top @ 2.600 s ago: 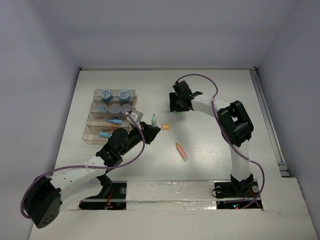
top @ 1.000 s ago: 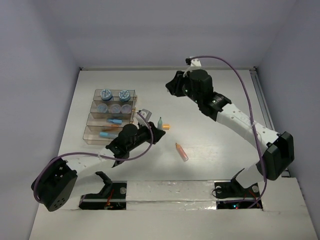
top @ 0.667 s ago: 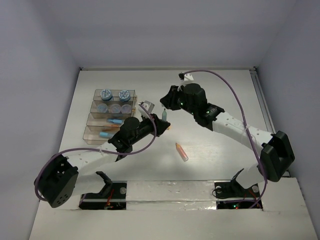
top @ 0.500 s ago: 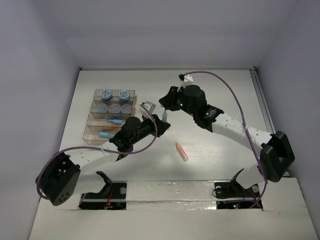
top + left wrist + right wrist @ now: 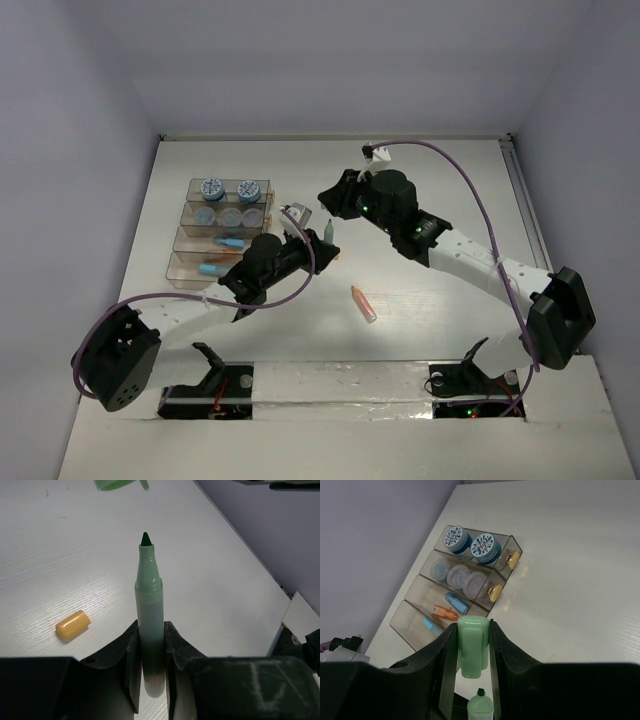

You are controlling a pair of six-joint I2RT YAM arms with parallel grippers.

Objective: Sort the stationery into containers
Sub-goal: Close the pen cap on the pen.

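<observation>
Green marker [image 5: 149, 605] btm hidden, cap [image 5: 120, 484] cut off

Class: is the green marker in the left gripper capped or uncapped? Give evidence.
Uncapped. The green marker in the left gripper shows a bare dark tip; the green cap sits apart in the right gripper.
</observation>
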